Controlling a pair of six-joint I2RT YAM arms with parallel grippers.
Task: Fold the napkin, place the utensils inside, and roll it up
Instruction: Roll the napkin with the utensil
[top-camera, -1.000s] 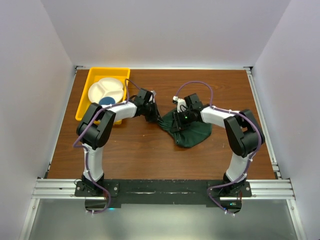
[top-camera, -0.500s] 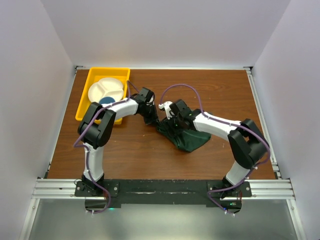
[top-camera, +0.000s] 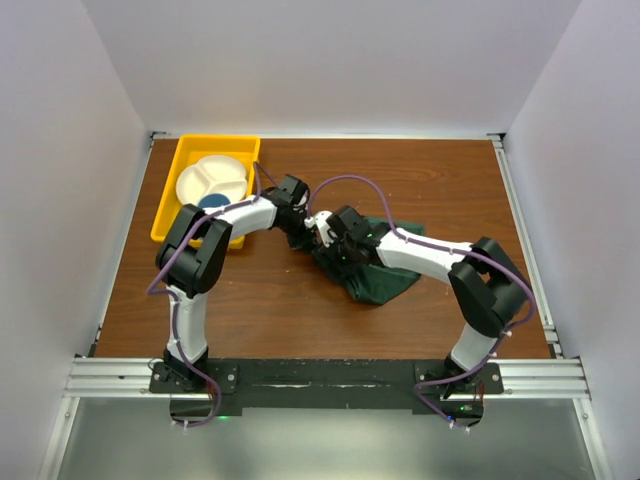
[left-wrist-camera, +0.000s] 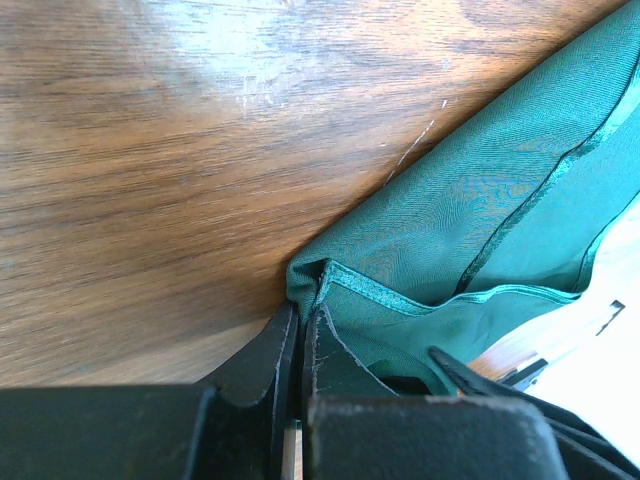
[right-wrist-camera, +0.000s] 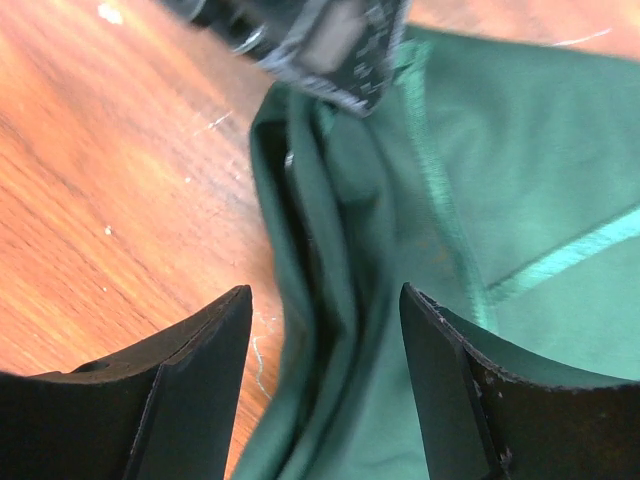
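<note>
Napkin (top-camera: 385, 278): dark green, bunched on bench (top-camera: 250, 300), slightly right of centre. Left gripper (left-wrist-camera: 298, 322): closed, pinching hemmed corner at left edge of napkin. Right gripper (right-wrist-camera: 322, 300): jaws wide apart, straddling raised fold of napkin just beside left gripper, gripping nothing. Yellow tray (top-camera: 166, 212): far left corner, carrying white divided plate (top-camera: 215, 175) and blue cup (top-camera: 212, 203)
</note>
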